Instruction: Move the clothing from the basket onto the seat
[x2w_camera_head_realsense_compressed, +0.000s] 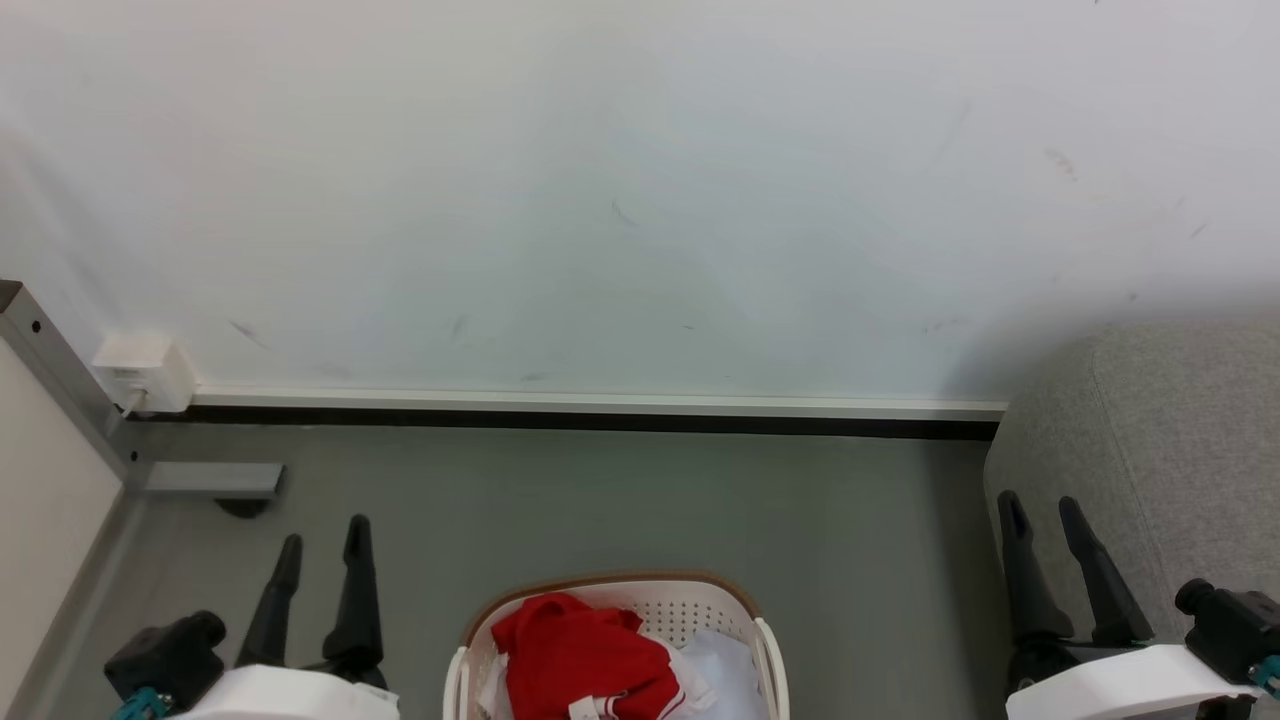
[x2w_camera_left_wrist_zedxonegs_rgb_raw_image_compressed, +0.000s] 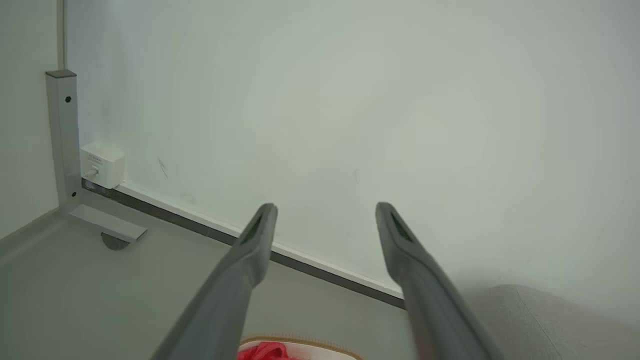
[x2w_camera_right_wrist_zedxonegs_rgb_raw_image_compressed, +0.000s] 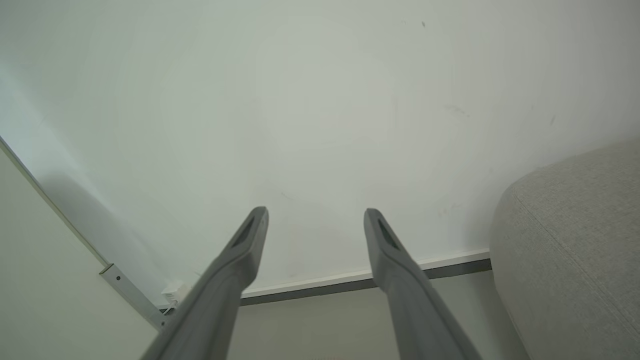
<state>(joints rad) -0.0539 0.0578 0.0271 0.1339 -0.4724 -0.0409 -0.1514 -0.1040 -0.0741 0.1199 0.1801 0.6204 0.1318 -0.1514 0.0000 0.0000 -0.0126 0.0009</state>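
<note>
The left gripper (x2w_camera_head_realsense_compressed: 323, 540) and right gripper (x2w_camera_head_realsense_compressed: 1040, 505) flank the basket (x2w_camera_head_realsense_compressed: 620, 582) — jaws spread, empty, presumably poised for the clothing (x2w_camera_head_realsense_compressed: 575, 645). The seat (x2w_camera_head_realsense_compressed: 1170, 450) lies rightward.

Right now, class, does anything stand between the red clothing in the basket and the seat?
Nothing visible does. Grey floor lies between the basket and the seat; the open right end effector hovers there, beside the seat's edge. The clothing lies on top, uncovered.
</note>
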